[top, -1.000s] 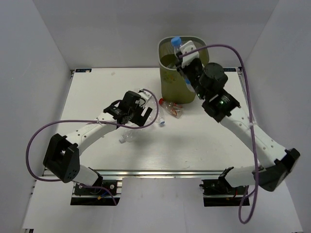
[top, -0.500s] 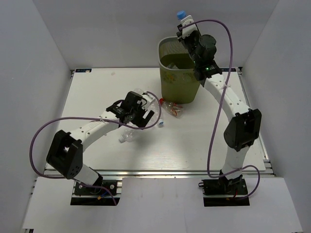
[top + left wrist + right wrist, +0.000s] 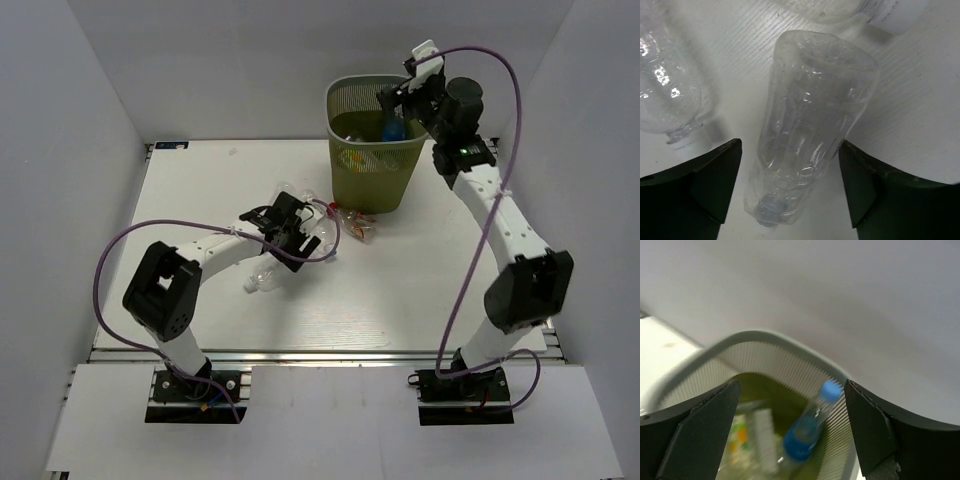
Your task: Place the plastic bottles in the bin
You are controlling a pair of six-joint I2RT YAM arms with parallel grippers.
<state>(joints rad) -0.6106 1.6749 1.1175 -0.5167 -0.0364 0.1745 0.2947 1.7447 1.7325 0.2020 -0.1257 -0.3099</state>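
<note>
The olive-green bin point(image 3: 352, 172) stands at the back of the table. My right gripper point(image 3: 398, 100) hangs open above its rim point(image 3: 765, 337). A blue-capped, blue-labelled bottle point(image 3: 810, 427) is blurred inside the bin, free of both fingers point(image 3: 695, 435); from above, this bottle point(image 3: 392, 128) lies within the rim. Another bottle with a yellowish label point(image 3: 739, 436) lies deeper inside. My left gripper point(image 3: 790, 145) is low over the table and straddles a clear crushed bottle point(image 3: 812, 120). Its jaws are open, with a narrow gap on each side.
A clear bottle point(image 3: 665, 95) lies left of the left gripper point(image 3: 298, 230) and another point(image 3: 840, 10) just beyond it. A crushed red-capped bottle point(image 3: 355, 224) rests in front of the bin, and one more clear bottle point(image 3: 262, 280) sits nearer the arm bases.
My right gripper swung right over the bin and opened, letting go of the blue-capped bottle, which now drops inside. My left gripper came down around the clear bottle and its jaws have narrowed.
</note>
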